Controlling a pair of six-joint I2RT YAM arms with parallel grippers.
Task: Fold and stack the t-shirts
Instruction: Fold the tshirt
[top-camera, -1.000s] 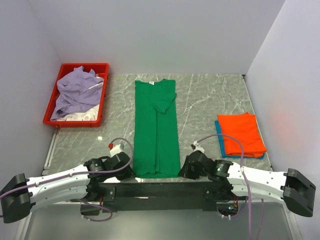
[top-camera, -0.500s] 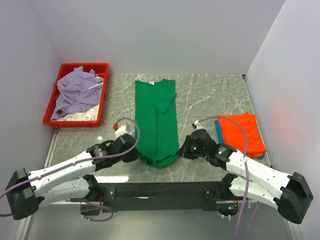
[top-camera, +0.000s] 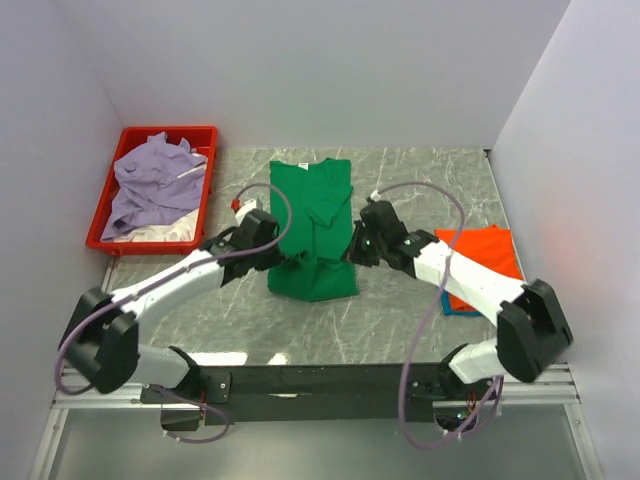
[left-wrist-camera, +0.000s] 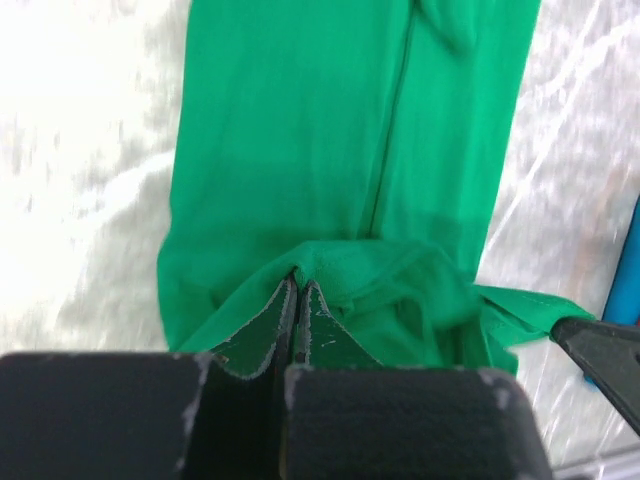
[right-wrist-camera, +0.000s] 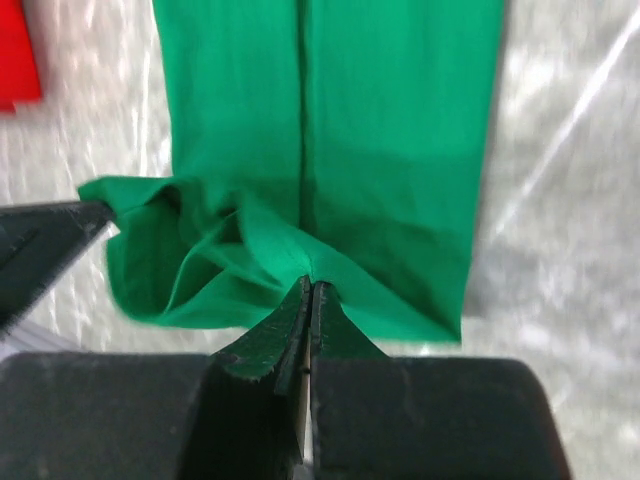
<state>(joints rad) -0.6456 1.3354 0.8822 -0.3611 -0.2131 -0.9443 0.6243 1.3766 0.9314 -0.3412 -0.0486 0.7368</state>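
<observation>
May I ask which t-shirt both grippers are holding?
The green t-shirt: left gripper and right gripper pinch its near end. The orange t-shirt lies folded; the lavender t-shirt sits in the red tray.

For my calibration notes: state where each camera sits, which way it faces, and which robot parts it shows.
Top external: above and behind the arm bases, looking down over the table; shows left arm, right arm, green t-shirt, red tray, orange t-shirt.
Left wrist: on the left arm, looking along its shut left pincer, pinching green cloth.
Right wrist: on the right arm, looking along its shut right pincer, pinching green cloth.
Shared: all show the green t-shirt; each wrist view catches the other pincer's tip.
</observation>
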